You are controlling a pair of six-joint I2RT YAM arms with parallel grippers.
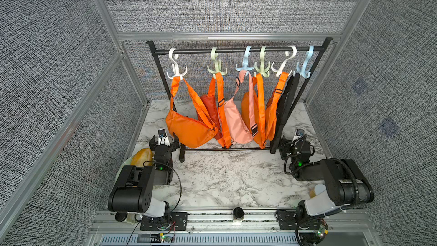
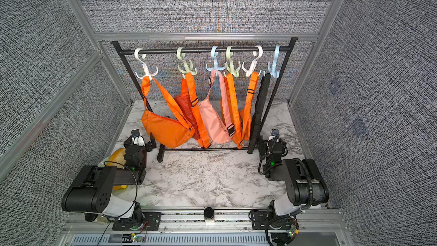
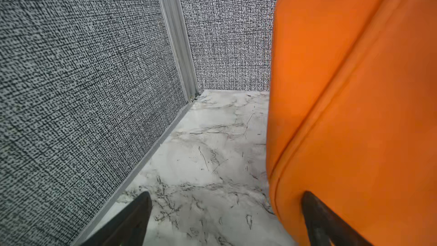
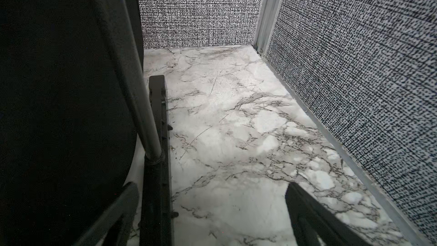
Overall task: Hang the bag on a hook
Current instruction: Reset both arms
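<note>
The large orange bag (image 1: 189, 131) hangs by its strap from the white hook (image 1: 176, 67) at the left end of the black rack (image 1: 194, 50). In both top views its body sits low, just above the rack's bottom bar. Your left gripper (image 3: 225, 195) is down by the bag's left side, with the jaws spread wide and nothing between them. In the left wrist view the bag fills one side and one of the fingers (image 3: 315, 216) overlaps its lower edge, but you cannot tell whether the two touch. Along the rail to the right, every other bag is on a hook as well. There is a dark red bag (image 1: 209, 107) under a green hook (image 1: 216, 68), a pink bag (image 1: 236, 121) under a pale blue hook (image 1: 246, 66), and two further orange ones crowded together. A black bag (image 1: 285, 105) hangs at the right end under the last hook (image 1: 305, 67). Your right gripper (image 4: 211, 185) is low at that end, also wide open and empty. In the right wrist view the rack's foot (image 4: 157, 138) runs between its two fingers, nearer to one, and the black bag hangs close beside it. Everything stands on the marble table (image 1: 224, 173). A yellow-orange object (image 1: 142, 157) lies beside your left arm, half hidden, and you cannot tell what it is.
</note>
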